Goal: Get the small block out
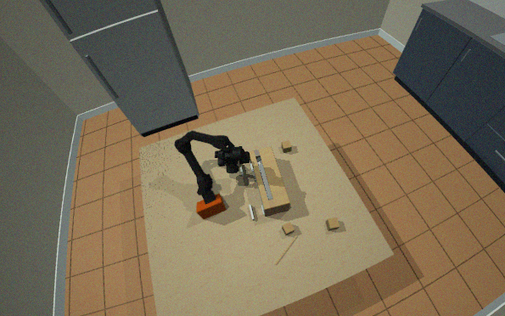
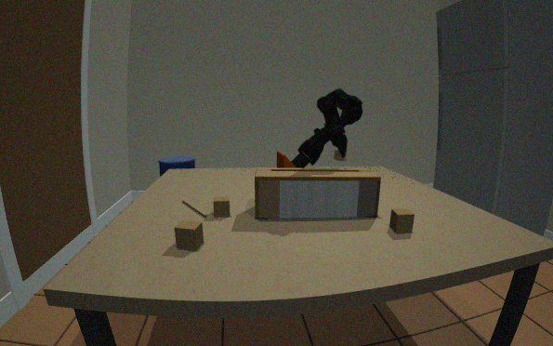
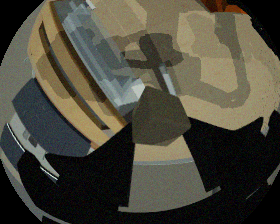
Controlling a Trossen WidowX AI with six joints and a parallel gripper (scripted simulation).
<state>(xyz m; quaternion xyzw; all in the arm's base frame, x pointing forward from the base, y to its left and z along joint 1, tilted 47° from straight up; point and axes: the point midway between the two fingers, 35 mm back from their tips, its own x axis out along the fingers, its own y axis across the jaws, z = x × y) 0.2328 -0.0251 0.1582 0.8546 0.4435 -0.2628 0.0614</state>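
One arm (image 1: 192, 159) (image 2: 340, 104) rises from one orange base (image 1: 210, 209) (image 2: 283, 161) (image 3: 226, 6) on the table (image 1: 210, 263) (image 2: 295, 260) (image 3: 218, 112). Its single pair of jaws stands about half open, shut firmly on one small block (image 2: 339, 155) (image 3: 161, 117), the task's own, which is out of the box (image 1: 278, 174) (image 2: 318, 174) (image 3: 96, 92) and held up in the air. In the top view, the jaws are at ten o'clock from the box and the base is at eight; whether they are well clear of it is hard to tell. The one box stands upright, with one long slot (image 2: 315, 170) in its top. Four blocks can be counted in all: the held one and three loose on the table. From the box, again as seen from the top, the first loose block (image 1: 286, 147) (image 2: 401, 221) lies at one o'clock, the second (image 1: 333, 223) (image 2: 189, 235) at four and the third (image 1: 288, 229) (image 2: 221, 207) at five. One thin stick (image 1: 286, 251) (image 2: 194, 208) lies beyond the third, between five and six. One pale strip (image 1: 251, 212) (image 3: 167, 80) lies near the box at seven, apart from it.
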